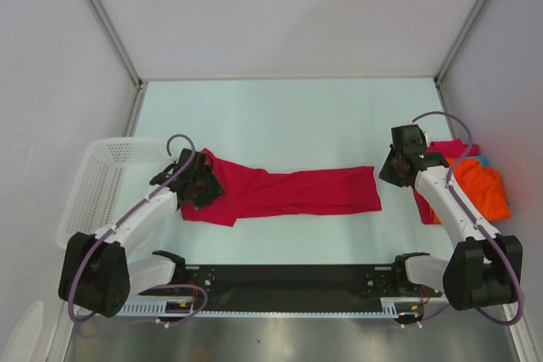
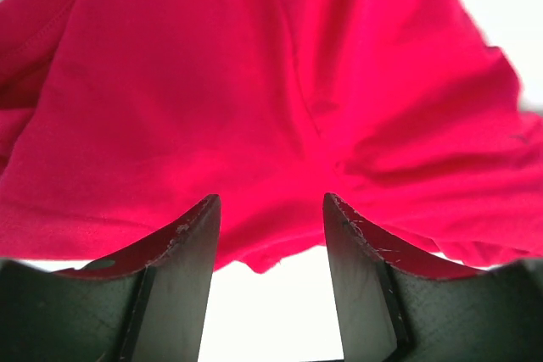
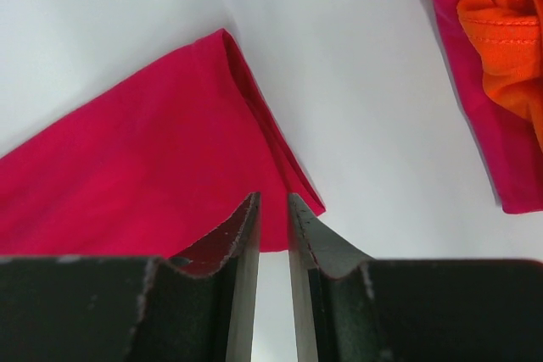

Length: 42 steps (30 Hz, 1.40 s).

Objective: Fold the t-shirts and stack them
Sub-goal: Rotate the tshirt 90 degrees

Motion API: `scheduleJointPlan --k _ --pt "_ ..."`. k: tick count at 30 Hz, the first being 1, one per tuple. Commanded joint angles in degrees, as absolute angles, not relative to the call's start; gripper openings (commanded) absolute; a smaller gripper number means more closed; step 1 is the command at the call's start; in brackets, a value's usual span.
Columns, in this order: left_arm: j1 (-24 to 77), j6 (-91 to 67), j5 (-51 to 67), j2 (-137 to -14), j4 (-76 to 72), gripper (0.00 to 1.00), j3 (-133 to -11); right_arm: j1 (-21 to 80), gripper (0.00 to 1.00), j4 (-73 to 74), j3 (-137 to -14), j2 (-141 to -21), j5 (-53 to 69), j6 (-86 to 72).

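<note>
A crimson red t-shirt (image 1: pixel 297 192) lies stretched left to right across the middle of the table, folded into a long band. My left gripper (image 1: pixel 201 186) hangs over its bunched left end, jaws open. In the left wrist view the red cloth (image 2: pixel 254 82) fills the frame, and its hem runs across the gap between the fingers (image 2: pixel 191 235). My right gripper (image 1: pixel 393 177) sits just off the shirt's right end, jaws a narrow slit apart and gripping nothing. The doubled corner of the shirt (image 3: pixel 127 158) lies flat on the table beyond the right gripper (image 3: pixel 273 201).
A pile of t-shirts lies at the right edge beside the right arm: orange (image 1: pixel 484 188) on magenta-pink (image 1: pixel 454 150), with a sliver of teal (image 1: pixel 481 160). The right wrist view also shows the orange shirt (image 3: pixel 509 31) and the pink one (image 3: pixel 475 99). A white lattice basket (image 1: pixel 97 180) stands at the left.
</note>
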State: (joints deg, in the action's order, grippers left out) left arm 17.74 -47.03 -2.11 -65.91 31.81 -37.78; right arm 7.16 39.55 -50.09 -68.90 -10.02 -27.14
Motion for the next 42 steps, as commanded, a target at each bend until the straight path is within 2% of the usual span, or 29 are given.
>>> scheduleJointPlan --k 1,7,10,22,32,42 --pt "16.8 -50.1 -0.5 -66.2 28.2 0.58 -35.2 7.6 0.24 40.3 -54.6 -68.4 -10.3 -26.8" --pt "15.1 -50.9 3.4 -66.9 26.4 0.58 -32.9 8.0 0.24 41.2 -56.7 -68.5 -8.9 -26.9" --pt "13.5 -53.4 8.9 -67.7 22.5 0.58 -29.9 8.6 0.25 41.7 -57.9 -68.7 -8.7 -27.1" --pt "6.6 -55.1 12.0 -75.6 16.3 0.58 -28.8 9.4 0.25 43.3 -62.9 -71.4 -8.2 -26.9" --pt "-1.6 -52.1 14.1 -86.2 15.3 0.58 -37.9 10.8 0.25 43.5 -65.4 -75.5 -8.7 -27.3" --pt "-3.9 -51.6 13.6 -96.6 18.5 0.59 -52.5 11.4 0.25 43.2 -66.3 -77.1 -9.7 -27.9"
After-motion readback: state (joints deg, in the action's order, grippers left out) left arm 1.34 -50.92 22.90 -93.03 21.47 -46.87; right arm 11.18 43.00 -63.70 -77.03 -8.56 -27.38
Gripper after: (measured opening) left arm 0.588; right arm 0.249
